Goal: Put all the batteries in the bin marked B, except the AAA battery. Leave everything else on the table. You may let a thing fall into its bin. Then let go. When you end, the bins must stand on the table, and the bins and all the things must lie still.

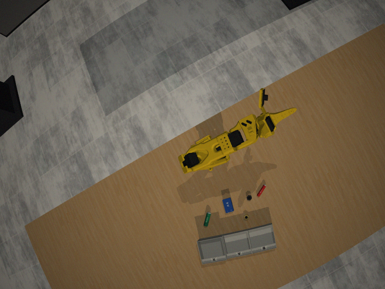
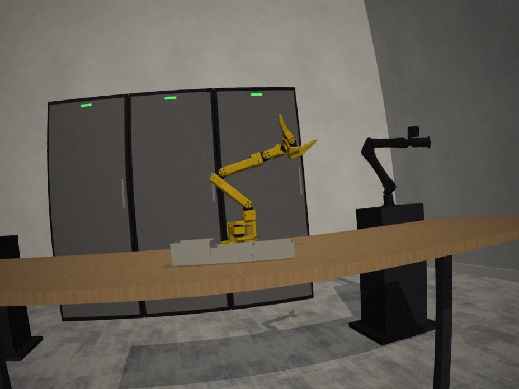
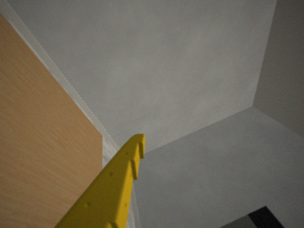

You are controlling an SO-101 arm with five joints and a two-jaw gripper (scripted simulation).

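My gripper is wide open and empty, raised high above the table and far from the objects. Only its yellow fixed jaw shows in the wrist view. A green cylindrical battery lies left of a blue rectangular battery with white lettering. A small red cylindrical battery lies further right. A row of three grey bins stands near the table's front edge. The right-hand bin seems to be the one marked B, and it looks empty. In the exterior view the bins hide the batteries.
A small black hexagonal piece lies beside the red battery. A small dark round piece with a gold ring lies just behind the bins. The arm's base stands behind the objects. A black arm on a pedestal stands beyond the table.
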